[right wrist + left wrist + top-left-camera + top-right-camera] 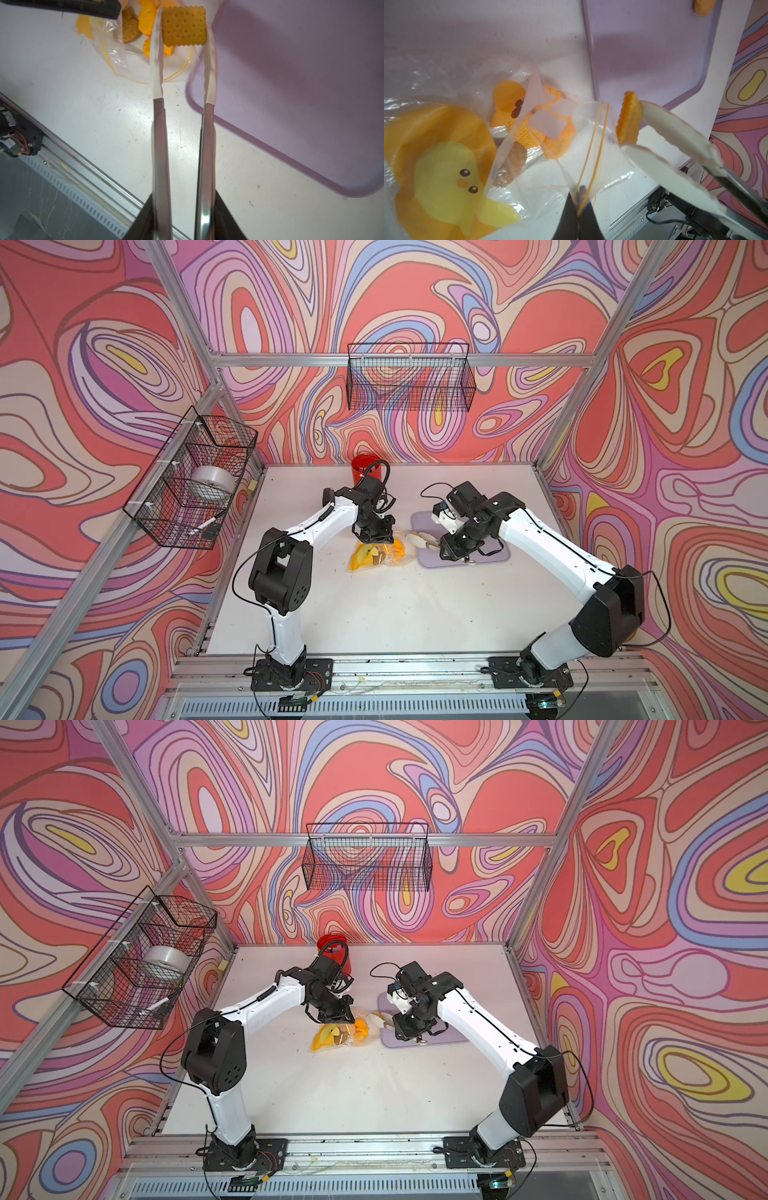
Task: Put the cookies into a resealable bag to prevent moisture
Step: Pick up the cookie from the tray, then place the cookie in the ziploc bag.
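Note:
The resealable bag (374, 556) (446, 155) lies clear and crinkled on the white table, printed with a yellow face. My left gripper (579, 209) (376, 537) is shut on its zip edge and holds the mouth up. Several orange cookies (529, 133) and a brown one (512, 164) lie inside. My right gripper (182, 207) (446, 549) is shut on metal tongs (160, 145) (675, 128). Their white tips pinch a square cookie (184, 26) (628, 118) just outside the bag's mouth. One more orange cookie (703, 7) sits on the lilac tray (643, 52).
The lilac tray (490, 558) lies right of the bag, under my right arm. A red cup (363, 472) stands at the back behind my left arm. Wire baskets hang on the back wall (409, 377) and the left wall (195, 477).

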Motion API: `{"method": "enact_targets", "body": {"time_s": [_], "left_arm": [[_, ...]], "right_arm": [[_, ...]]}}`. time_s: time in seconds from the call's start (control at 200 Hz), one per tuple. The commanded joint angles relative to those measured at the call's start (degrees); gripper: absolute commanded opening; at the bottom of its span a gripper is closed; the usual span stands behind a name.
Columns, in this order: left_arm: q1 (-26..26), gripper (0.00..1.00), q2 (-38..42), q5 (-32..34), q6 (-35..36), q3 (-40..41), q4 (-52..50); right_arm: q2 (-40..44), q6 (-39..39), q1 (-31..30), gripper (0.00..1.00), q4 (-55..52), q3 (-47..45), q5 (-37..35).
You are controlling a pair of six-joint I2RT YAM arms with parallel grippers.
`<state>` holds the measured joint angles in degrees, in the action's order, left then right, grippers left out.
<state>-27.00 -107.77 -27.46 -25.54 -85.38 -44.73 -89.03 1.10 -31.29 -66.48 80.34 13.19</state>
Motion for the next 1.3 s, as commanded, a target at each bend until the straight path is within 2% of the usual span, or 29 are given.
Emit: {"method": "enact_targets", "body": {"time_s": [0.0,0.29,0.511,0.636,0.951,1.117,1.292], "left_arm": [[0.0,0.0,-0.3,-0.6,0.0,-0.6,-0.5],[0.0,0.0,-0.1,0.0,0.6,-1.3,-1.7],[0.0,0.0,-1.0,0.1,0.2,-1.7,-1.5],[0.0,0.0,-1.2,-0.4,0.1,-2.0,-1.1],[0.0,0.0,0.0,-0.4,0.5,-1.7,-1.4],[0.0,0.0,0.7,-0.4,0.3,-1.2,-1.3],[0.1,0.0,0.9,0.8,0.6,-0.3,-1.3]], "right_arm": [[-1.3,-0.2,-1.0,0.38,2.8,-0.4,4.0],[-5.0,-0.6,-2.3,0.38,5.9,1.2,7.3],[0.2,-0.2,-2.4,0.38,3.8,-0.9,3.0],[1.9,-0.2,-2.3,0.39,1.6,-1.6,3.6],[-3.8,2.0,-2.4,0.38,8.8,-0.8,5.6],[-5.8,2.5,-2.4,0.45,12.2,0.8,7.2],[-2.4,1.2,-2.4,0.53,8.5,-1.2,4.5]]}}
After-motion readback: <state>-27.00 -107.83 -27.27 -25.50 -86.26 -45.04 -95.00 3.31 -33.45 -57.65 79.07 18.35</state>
